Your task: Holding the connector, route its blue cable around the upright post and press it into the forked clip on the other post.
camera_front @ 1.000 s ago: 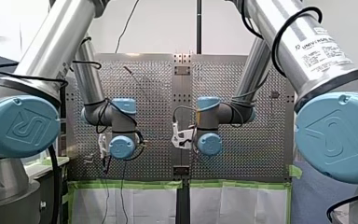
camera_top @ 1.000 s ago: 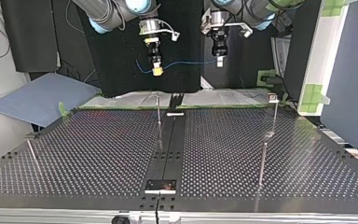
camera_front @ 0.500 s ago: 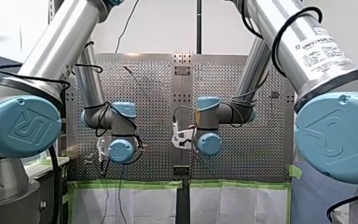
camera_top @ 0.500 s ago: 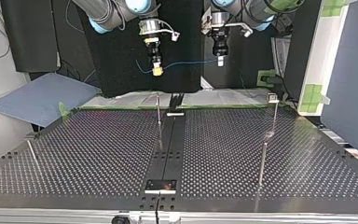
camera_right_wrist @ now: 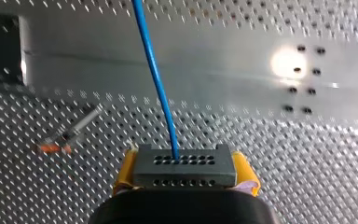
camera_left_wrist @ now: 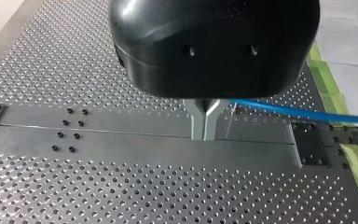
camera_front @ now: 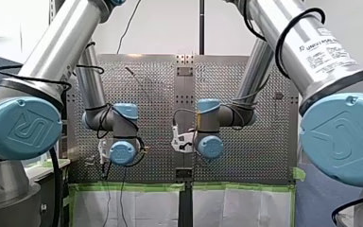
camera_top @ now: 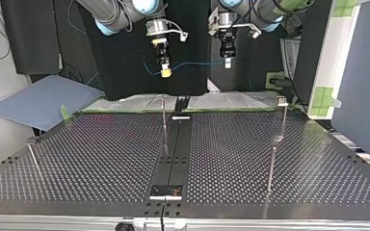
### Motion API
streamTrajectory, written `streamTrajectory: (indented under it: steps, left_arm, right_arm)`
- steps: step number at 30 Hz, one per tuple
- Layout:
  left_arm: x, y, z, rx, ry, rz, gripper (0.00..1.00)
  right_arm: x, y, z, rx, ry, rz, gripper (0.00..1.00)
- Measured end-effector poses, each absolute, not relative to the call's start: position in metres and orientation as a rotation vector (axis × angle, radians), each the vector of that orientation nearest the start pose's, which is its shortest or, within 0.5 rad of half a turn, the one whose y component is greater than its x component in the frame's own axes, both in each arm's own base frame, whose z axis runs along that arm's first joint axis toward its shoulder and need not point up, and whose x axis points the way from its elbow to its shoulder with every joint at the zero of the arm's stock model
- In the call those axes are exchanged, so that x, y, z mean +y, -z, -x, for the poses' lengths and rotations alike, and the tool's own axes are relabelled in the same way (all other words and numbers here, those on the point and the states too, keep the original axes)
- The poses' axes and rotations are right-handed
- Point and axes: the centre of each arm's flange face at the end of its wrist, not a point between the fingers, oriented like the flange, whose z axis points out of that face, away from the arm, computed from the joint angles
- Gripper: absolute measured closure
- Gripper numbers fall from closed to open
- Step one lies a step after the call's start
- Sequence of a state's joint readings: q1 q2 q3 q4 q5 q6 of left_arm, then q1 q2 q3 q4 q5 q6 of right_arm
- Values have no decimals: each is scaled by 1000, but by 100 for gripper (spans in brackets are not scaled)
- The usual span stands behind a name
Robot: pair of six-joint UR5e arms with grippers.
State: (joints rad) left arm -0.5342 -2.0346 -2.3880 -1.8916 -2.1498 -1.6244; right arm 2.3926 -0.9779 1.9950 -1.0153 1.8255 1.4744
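right gripper (camera_top: 165, 71) clamped connector (camera_right_wrist: 185, 165) by its sides | left gripper (camera_left_wrist: 204, 126) pinched cable (camera_right_wrist: 156, 74), strung between them above table (camera_top: 101, 159) | cable judged light, limp; connector rigid, the surer hold

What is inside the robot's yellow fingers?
A grey connector, clamped between the yellow pads of my right gripper, with the blue cable coming out. Its lower part is hidden by the gripper.

The cable (camera_top: 195, 63) runs from the connector (camera_right_wrist: 185, 166) (in my right gripper (camera_top: 165, 72)) to my left gripper (camera_top: 227, 62).
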Motion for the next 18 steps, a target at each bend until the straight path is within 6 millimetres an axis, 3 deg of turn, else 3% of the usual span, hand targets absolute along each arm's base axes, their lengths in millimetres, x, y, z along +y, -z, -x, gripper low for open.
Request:
streamTrajectory:
  steps: [7, 12, 18]
  left_arm:
    - [-263, -65, -289, 1595, -7, 65, 100]
    - [-263, -65, -289, 1595, -7, 65, 100]
    - [-263, -65, -289, 1595, -7, 65, 100]
  right_arm:
    - [-264, -55, -493, -765, -1524, -1750, 100]
    - [-249, -32, -492, -763, -1464, -1840, 100]
    - [-246, -26, -489, -767, -1431, -1878, 100]
